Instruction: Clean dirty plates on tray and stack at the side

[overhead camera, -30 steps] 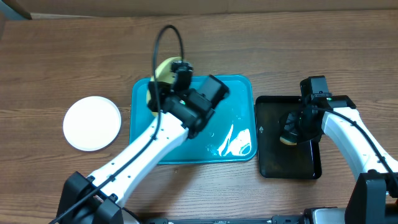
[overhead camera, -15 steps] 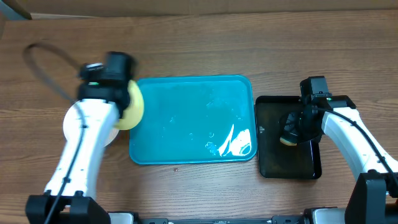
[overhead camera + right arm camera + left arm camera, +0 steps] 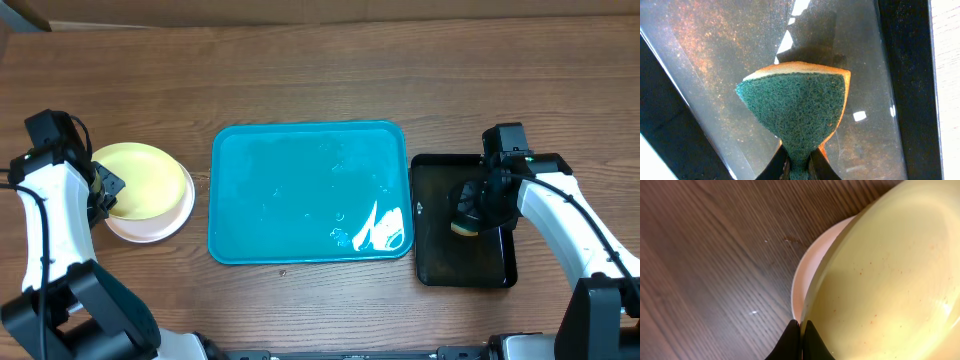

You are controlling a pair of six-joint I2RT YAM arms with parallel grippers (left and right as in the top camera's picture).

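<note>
The pale yellow-green plate (image 3: 140,180) is held above a white plate (image 3: 165,222) on the table, left of the turquoise tray (image 3: 300,190). My left gripper (image 3: 103,190) is shut on the yellow-green plate's left rim; in the left wrist view the fingers (image 3: 801,335) pinch the plate (image 3: 890,275), with the white plate's edge (image 3: 807,275) under it. The tray holds no plates, only wet streaks. My right gripper (image 3: 478,205) is shut on a green-and-orange sponge (image 3: 797,107) over the black tray (image 3: 440,230).
The black tray (image 3: 900,60) sits right of the turquoise tray, wet and glossy inside. A pale strip runs along the table's far edge (image 3: 300,12).
My left arm swung from over the turquoise tray to the far left, carrying the yellow-green plate over the white plate. The right arm has not moved.
</note>
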